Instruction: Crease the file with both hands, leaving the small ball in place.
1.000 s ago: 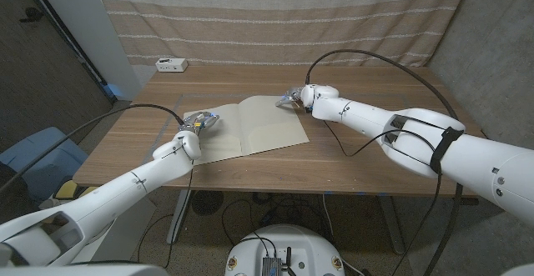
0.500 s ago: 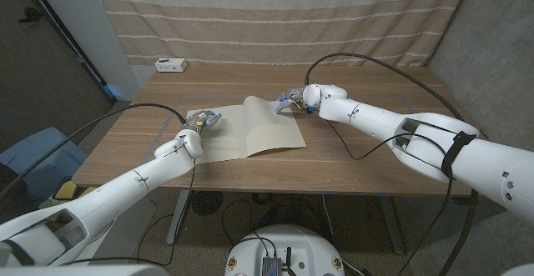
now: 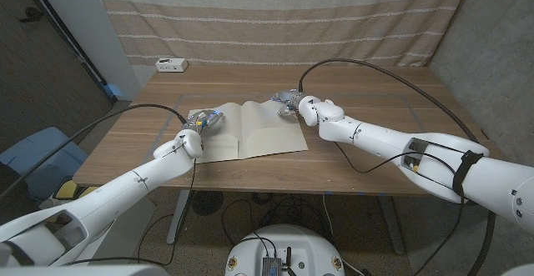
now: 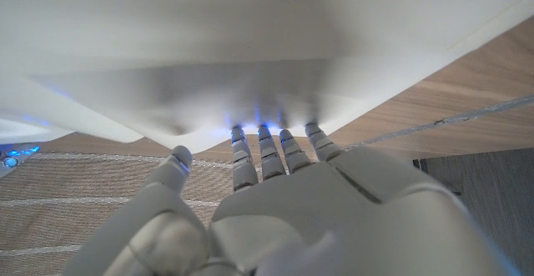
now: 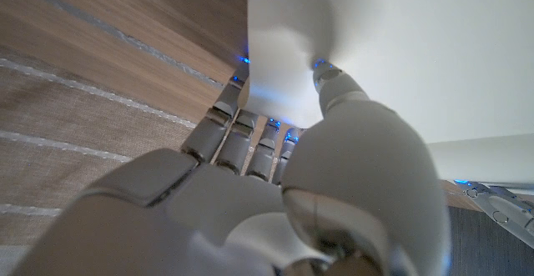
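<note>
right hand (image 3: 294, 104) pinches the far right corner of the cream paper file (image 3: 250, 132), lifted off the wooden tabletop (image 3: 359, 155), while left hand (image 3: 203, 120) rests open on the file's left page, fingers (image 4: 260, 147) on top of the sheet, which lies open at mid-table.

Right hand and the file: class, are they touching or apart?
Touching. The right wrist view shows the right hand pinching the file's edge between thumb and fingers.
</note>
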Controlling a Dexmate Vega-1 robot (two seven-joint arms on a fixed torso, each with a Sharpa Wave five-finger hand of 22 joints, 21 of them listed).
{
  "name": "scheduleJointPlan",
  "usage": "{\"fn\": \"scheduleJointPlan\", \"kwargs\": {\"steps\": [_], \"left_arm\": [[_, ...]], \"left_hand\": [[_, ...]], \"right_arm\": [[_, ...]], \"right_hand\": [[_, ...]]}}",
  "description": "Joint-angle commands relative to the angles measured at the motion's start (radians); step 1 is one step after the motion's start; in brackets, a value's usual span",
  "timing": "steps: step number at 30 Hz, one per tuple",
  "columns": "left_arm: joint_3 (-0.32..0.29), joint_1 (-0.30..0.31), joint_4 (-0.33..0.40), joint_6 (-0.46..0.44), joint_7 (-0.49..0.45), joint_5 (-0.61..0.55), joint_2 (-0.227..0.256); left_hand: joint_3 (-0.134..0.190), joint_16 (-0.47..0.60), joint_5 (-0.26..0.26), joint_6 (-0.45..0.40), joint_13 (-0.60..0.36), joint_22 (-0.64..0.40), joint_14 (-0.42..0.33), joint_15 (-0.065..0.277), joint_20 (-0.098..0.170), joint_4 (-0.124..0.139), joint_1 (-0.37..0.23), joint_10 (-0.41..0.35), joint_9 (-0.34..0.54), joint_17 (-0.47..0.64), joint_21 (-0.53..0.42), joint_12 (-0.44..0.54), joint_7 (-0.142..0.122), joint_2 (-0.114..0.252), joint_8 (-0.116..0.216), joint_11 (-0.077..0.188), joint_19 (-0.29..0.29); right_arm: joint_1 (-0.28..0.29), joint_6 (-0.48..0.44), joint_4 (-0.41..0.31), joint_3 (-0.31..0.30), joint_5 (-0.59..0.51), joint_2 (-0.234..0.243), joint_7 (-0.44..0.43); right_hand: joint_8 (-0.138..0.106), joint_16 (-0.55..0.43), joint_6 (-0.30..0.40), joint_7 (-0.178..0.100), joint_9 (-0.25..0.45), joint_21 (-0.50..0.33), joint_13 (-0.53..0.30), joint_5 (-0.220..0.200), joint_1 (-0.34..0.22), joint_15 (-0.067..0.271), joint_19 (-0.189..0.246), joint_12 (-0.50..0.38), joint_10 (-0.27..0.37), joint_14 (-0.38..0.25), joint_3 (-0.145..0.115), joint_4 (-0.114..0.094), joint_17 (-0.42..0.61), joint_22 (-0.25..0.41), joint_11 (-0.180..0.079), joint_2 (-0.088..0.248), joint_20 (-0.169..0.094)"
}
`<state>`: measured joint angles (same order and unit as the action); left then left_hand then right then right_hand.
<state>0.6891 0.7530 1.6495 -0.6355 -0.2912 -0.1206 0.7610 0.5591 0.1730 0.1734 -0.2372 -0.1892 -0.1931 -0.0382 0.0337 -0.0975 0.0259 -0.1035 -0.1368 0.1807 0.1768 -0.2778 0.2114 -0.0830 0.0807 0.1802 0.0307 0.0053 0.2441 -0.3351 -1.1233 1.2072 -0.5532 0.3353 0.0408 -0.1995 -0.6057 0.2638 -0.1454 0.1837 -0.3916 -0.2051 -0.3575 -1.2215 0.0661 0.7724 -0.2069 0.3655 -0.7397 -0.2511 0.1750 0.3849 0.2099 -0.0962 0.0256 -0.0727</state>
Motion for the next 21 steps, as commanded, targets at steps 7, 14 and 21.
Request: {"fn": "scheduleJointPlan", "kwargs": {"steps": [7, 14, 21], "left_arm": [[0.002, 0.001, 0.002, 0.010, 0.006, -0.002, 0.000], [0.005, -0.002, 0.003, 0.012, 0.011, -0.006, 0.001], [0.009, -0.003, 0.001, 0.018, 0.013, -0.010, -0.001]], "left_hand": [[-0.002, -0.001, 0.004, 0.008, -0.003, -0.003, 0.015, 0.012, 0.008, 0.008, 0.012, 0.016, 0.000, -0.001, 0.002, -0.008, -0.004, -0.001, -0.003, 0.006, 0.001], [-0.003, 0.000, 0.005, 0.012, -0.003, -0.003, 0.017, 0.013, 0.010, 0.008, 0.014, 0.021, 0.000, -0.002, 0.003, -0.009, -0.002, -0.001, -0.003, 0.006, 0.002], [-0.003, 0.001, 0.005, 0.013, -0.003, -0.003, 0.020, 0.014, 0.011, 0.009, 0.016, 0.021, 0.000, -0.002, 0.003, -0.009, -0.002, -0.001, -0.002, 0.004, 0.003]], "right_arm": [[0.129, -0.055, -0.105, -0.144, 0.026, 0.020, -0.201], [0.186, 0.040, -0.170, -0.261, 0.185, 0.037, -0.217], [0.228, 0.132, -0.197, -0.326, 0.265, 0.040, -0.283]], "right_hand": [[0.005, -0.174, 0.034, 0.036, 0.004, -0.118, -0.006, 0.038, -0.117, 0.161, 0.083, -0.009, 0.060, -0.223, 0.023, -0.020, 0.258, 0.049, 0.038, 0.024, 0.033], [0.016, 0.029, -0.059, 0.057, 0.005, -0.161, 0.007, 0.070, -0.188, 0.170, 0.050, 0.034, -0.120, -0.199, 0.001, -0.009, 0.141, 0.029, 0.056, 0.007, 0.047], [0.010, 0.070, -0.076, 0.046, 0.006, -0.207, 0.013, 0.099, -0.282, 0.173, 0.052, 0.027, -0.207, -0.228, -0.013, 0.003, 0.142, 0.031, 0.053, -0.004, -0.039]]}}
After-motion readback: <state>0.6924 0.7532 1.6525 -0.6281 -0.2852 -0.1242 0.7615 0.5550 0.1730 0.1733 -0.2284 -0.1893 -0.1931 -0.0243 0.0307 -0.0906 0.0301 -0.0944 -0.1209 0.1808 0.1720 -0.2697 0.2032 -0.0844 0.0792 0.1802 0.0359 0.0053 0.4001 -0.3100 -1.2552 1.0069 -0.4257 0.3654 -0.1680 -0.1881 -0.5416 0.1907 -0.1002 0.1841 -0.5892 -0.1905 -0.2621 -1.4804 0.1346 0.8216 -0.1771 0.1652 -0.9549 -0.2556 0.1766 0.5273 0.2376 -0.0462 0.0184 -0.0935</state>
